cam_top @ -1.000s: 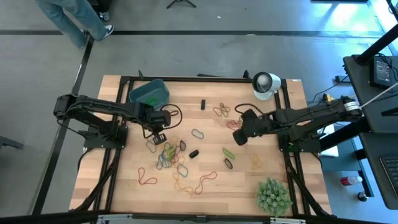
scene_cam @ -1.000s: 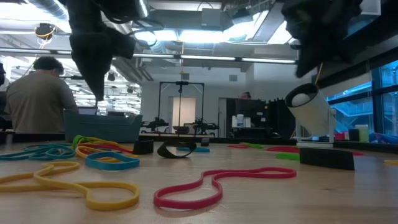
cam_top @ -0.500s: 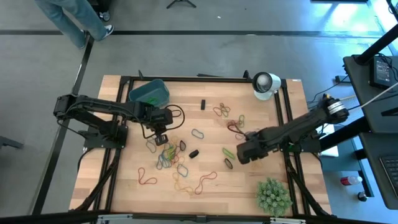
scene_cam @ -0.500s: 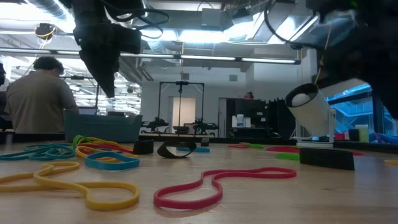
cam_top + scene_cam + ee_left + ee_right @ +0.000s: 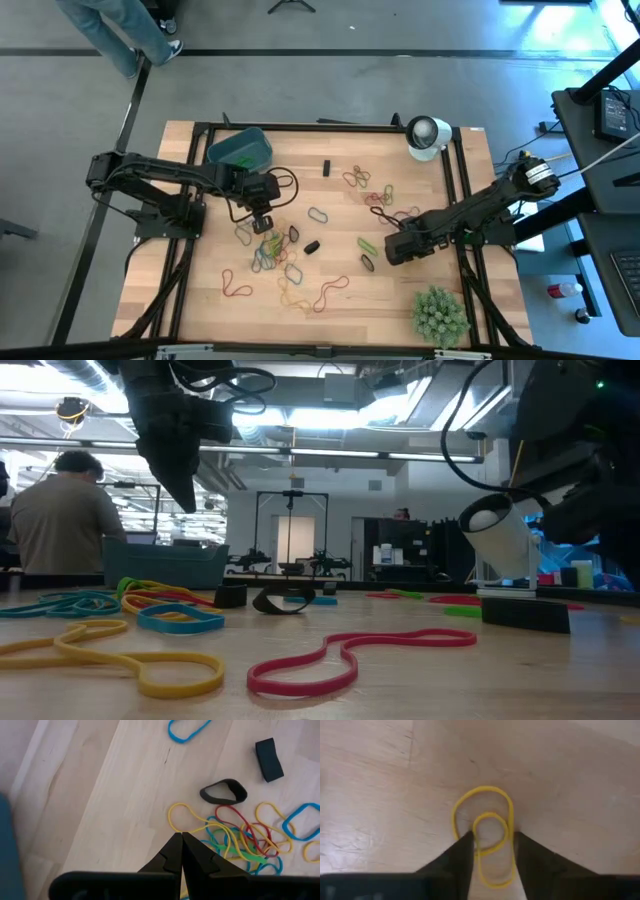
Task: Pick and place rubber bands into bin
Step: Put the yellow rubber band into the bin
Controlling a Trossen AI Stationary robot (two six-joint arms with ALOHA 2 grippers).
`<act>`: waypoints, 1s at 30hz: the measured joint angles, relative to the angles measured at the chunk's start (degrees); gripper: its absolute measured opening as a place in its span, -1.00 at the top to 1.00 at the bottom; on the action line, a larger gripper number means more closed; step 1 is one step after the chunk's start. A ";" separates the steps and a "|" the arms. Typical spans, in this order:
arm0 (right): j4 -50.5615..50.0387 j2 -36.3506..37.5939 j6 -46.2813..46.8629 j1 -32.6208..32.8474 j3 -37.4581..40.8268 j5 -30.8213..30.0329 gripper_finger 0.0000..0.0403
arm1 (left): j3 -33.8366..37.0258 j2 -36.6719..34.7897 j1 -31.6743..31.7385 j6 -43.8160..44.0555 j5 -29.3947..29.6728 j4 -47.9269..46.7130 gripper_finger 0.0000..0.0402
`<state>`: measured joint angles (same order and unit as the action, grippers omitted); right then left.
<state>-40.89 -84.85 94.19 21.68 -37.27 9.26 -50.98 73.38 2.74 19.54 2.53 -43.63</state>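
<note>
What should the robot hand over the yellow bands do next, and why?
Probably close. The right gripper is open, down at the table, with a finger on each side of two overlapping yellow rubber bands. Pinching now should catch them for the bin.

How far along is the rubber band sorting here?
Barely started: the bin shows no clear bands inside, and rubber bands still litter the table. The right gripper is open around a yellow band; the left gripper is shut, empty, above the pile.

Rubber bands (image 5: 272,250) right of bin (image 5: 240,149)
</note>
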 joint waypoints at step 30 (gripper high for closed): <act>-15.09 1.36 -13.66 -0.08 -33.87 -25.07 0.99 | -0.02 0.00 -0.14 -3.24 -0.61 22.39 0.19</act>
<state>-55.98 -83.49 80.53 21.60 -71.15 -15.81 -51.00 73.38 2.60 16.29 1.91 -21.24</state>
